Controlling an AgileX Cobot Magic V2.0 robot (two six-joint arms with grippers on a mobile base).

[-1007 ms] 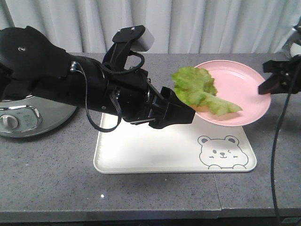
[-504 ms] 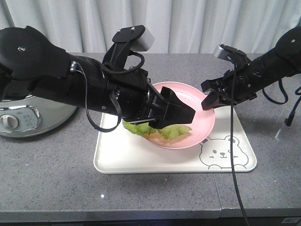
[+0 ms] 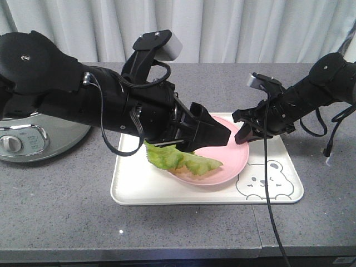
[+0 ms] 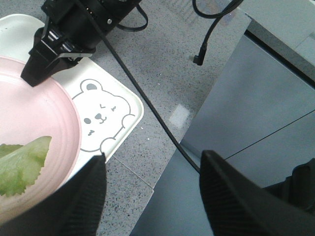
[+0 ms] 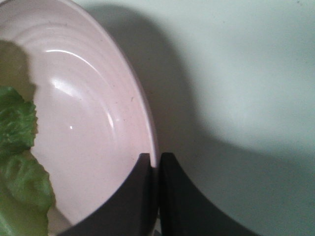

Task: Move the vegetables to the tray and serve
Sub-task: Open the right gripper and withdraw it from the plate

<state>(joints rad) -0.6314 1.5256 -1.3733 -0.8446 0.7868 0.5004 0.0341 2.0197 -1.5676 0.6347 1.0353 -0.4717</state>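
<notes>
Right tool was pinched shut on the rim of the pink plate; the right wrist view showed both fingers clamped on the thin edge with no gap. Left tool was spread wide and empty, hanging over the plate's near-left side, nothing between its fingers in the left wrist view. The lettuce leaf lay at the plate's left edge, frilly end draped over the rim toward the tray; couldn't tell whether the leaf tip touched the tray. The plate sat over the middle of the tray, looking roughly flat, with your gripped side low, beside the bear drawing. Judged step: setting the plate with the leaf down on the tray, nearly done, since the gripped rim was already low. To do it well you needed to lower the gripped rim slowly so the leaf stayed on the plate, hold the plate over the tray and not past its border onto the tabletop, and keep the pinch firm, since a thin rim can twist out of the fingers. The left tool should stay off the plate itself.
</notes>
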